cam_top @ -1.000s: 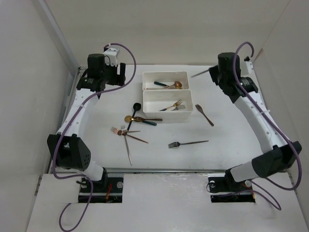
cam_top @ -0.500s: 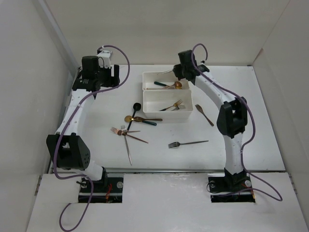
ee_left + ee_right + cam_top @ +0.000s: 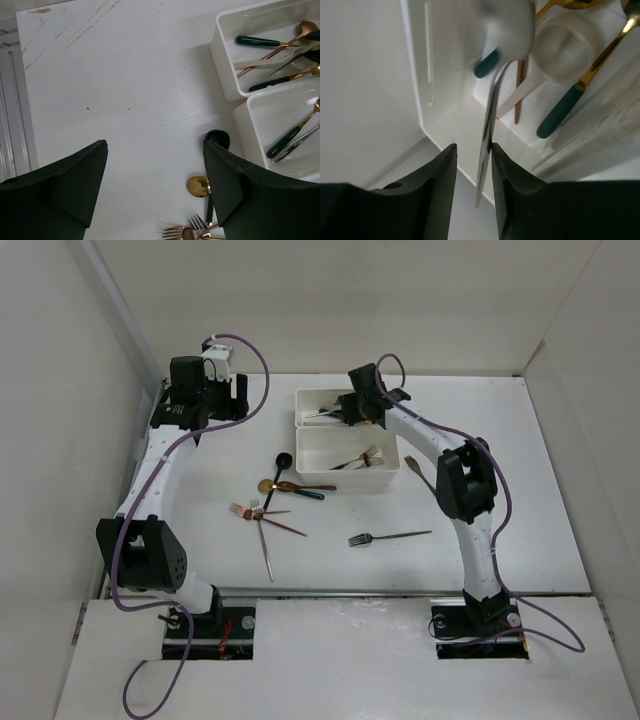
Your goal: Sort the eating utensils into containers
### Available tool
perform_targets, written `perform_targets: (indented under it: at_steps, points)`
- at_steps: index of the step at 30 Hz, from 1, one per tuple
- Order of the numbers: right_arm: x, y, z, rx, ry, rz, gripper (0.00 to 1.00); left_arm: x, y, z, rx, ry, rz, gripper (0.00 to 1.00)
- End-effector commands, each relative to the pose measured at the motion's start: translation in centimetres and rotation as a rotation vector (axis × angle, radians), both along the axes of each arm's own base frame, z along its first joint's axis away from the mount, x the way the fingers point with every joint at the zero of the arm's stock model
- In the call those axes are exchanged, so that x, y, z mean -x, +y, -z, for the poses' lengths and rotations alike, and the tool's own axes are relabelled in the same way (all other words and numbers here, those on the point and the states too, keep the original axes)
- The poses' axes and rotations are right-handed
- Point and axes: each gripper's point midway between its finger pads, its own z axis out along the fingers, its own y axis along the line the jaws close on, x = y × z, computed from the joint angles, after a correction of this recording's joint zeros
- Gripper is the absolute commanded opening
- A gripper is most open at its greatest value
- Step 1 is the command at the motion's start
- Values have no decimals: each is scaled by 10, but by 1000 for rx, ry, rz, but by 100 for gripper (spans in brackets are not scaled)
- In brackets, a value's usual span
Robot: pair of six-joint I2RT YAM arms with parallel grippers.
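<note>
Swinging in from the far right edge of the worktop [image 3: 480,440] over the last second, the right arm now holds the right end effector [image 3: 347,407] above the far white rectangular plastic tray [image 3: 298,406]. Its two dark fingers are opening around a slim silver metal utensil [image 3: 487,125], probably a spoon, though the head is blurred. The handle runs straight out ahead of the fingertips, and from above it appears to lie roughly along the tray's length. The head is over the tray floor, beside the dark-teal-handled gold spoons [image 3: 560,112] below and ahead of the fingers. The utensil should therefore have only a short drop. The left end effector [image 3: 155,145] is released and has not moved, hanging over bare worktop with the loose black spoon [image 3: 216,142] just ahead of its right finger.
</note>
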Motion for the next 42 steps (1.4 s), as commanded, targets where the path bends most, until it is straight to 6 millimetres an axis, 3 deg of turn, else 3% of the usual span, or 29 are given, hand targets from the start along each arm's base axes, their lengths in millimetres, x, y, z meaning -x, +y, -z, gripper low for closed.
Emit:
perform_targets:
  at_steps: [1, 4, 6, 7, 8, 9, 10, 13, 14, 15, 16, 17, 18, 19, 20, 21, 23, 25, 26, 27, 30, 35, 42]
  points:
    - [-9, 9, -44, -77, -132, -19, 41, 4, 1, -30, 3, -90, -2, 75]
    - [-11, 12, -68, -13, -230, -110, 45, 4, 1, -30, 3, -90, -2, 75]
    - [-8, 26, -103, 45, -359, -199, 47, 6, 0, -34, 8, -98, 6, 75]
    - [-2, 28, -114, 137, -414, -254, 73, 7, -3, -34, 25, -95, 12, 75]
    - [1, 26, -115, 200, -426, -260, 82, 7, -5, -34, 42, -92, 15, 75]
    - [5, 31, -125, 236, -459, -296, 82, 9, -6, -38, 50, -99, 11, 75]
    - [14, 32, -139, 274, -492, -333, 83, 10, -7, -33, 55, -87, 20, 75]
    - [42, 27, -143, 461, -570, -565, 83, 18, -9, -33, 70, -78, 25, 75]
    - [60, 16, -174, 601, -687, -672, 85, 18, -9, -33, 70, -78, 25, 75]
    - [79, 20, -179, 650, -749, -781, 85, 22, -10, -33, 78, -79, 21, 75]
    - [99, 17, -153, 717, -742, -893, 87, 23, -8, -37, 81, -86, 8, 75]
    - [122, 6, -176, 775, -825, -947, 87, 24, -8, -32, 80, -76, 7, 75]
    - [139, 2, -165, 901, -882, -1097, 88, 27, -8, -31, 88, -72, 3, 75]
    - [169, 11, -153, 891, -947, -1275, 88, 29, -8, -35, 88, -81, 3, 75]
    - [203, 2, -107, 897, -875, -1481, 88, 28, -9, -32, 97, -79, -2, 75]
    - [224, -8, -103, 1015, -972, -1656, 88, 30, -9, -34, 107, -87, -6, 75]
    - [267, -16, -63, 1049, -951, -1897, 87, 34, -11, -38, 113, -104, 4, 75]
    - [286, -38, -36, 1131, -860, -2001, 87, 41, -10, -38, 122, -111, 0, 75]
    - [289, -35, -36, 1143, -882, -2024, 87, 43, -10, -38, 122, -113, 0, 75]
    - [306, -44, -18, 1111, -845, -2110, 87, 45, -10, -39, 123, -123, 1, 75]
    - [326, -54, 23, 1119, -751, -2251, 88, 55, -10, -41, 124, -137, 2, 75]
    - [335, -60, 76, 1017, -591, -2375, 85, 65, -6, -51, 103, -167, 1, 75]
    - [325, -61, 116, 1006, -442, -2400, 73, 72, -4, -55, 99, -179, -7, 75]
